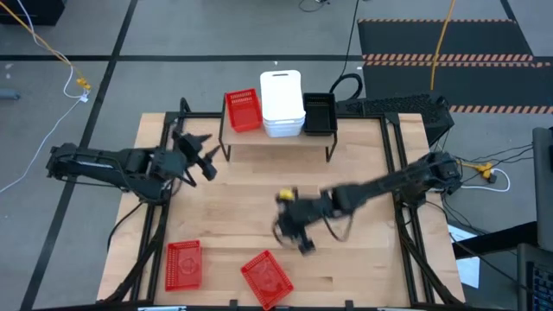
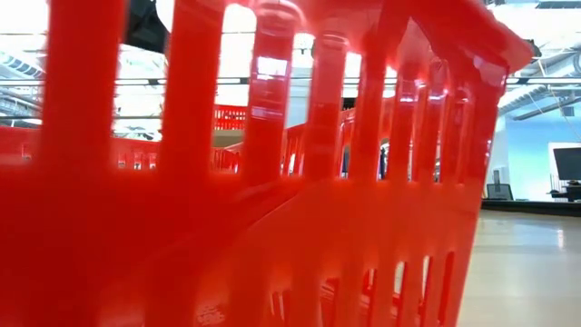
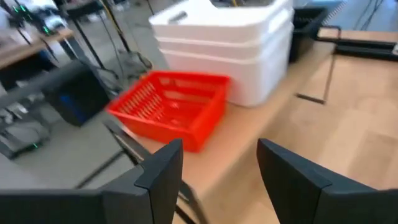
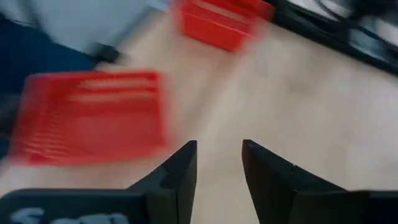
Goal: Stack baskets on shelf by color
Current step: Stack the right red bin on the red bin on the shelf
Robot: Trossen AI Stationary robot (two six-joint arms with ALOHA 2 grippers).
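On the shelf [image 1: 276,142] at the table's far side, one red basket [image 1: 243,111] stands at the left, a stack of white baskets [image 1: 282,104] in the middle and black basket ware [image 1: 319,114] at the right. Two more red baskets [image 1: 183,263] [image 1: 266,278] lie on the table near its front edge. My left gripper [image 1: 203,155] is open and empty, left of the shelf, facing the red basket on the shelf [image 3: 171,109]. My right gripper [image 1: 298,233] is open and empty above mid-table, facing the front red baskets [image 4: 93,115].
One red basket [image 2: 272,182] stands right before the low camera and fills its view. The shelf's thin black legs [image 1: 226,147] stand on the tabletop. Black frame rails [image 1: 402,173] run along the table's left and right sides. Bare wood lies between the shelf and the front baskets.
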